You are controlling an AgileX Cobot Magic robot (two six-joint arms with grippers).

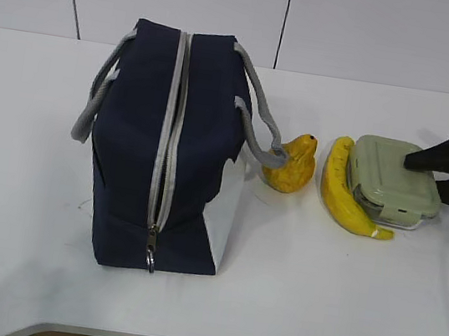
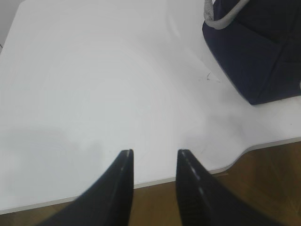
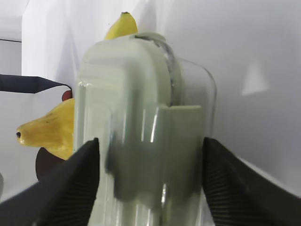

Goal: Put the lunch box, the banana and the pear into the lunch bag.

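Lunch bag (image 1: pixel 159 184) sits left of centre on the white table (image 1: pixel 341 295), unzipped along the top but parted only by a narrow slit, w/ the grey zipper (image 1: pixel 168 134) run down to the ring pull (image 1: pixel 149 257) at the near end, so nothing of the inside shows. Grey rope handles flop out to either side. Pear (image 1: pixel 291 166) lies just beside the bag's right side, under the right handle loop. Banana (image 1: pixel 345 196) is a bit further right, curved along the near-left edge of the lunch box (image 1: pixel 393 183), touching it or nearly so. Box has its sage-green lid on; contents not readable through the clear wall.

Right gripper (image 3: pixel 150 181) is at the box's right end, fingers spread wide w/ the box between them; can't tell if the pads touch. Left gripper (image 2: pixel 154 162) hangs over bare table near the front edge, fingers parted, holding nothing, bag corner (image 2: pixel 263 52) off to its upper right.
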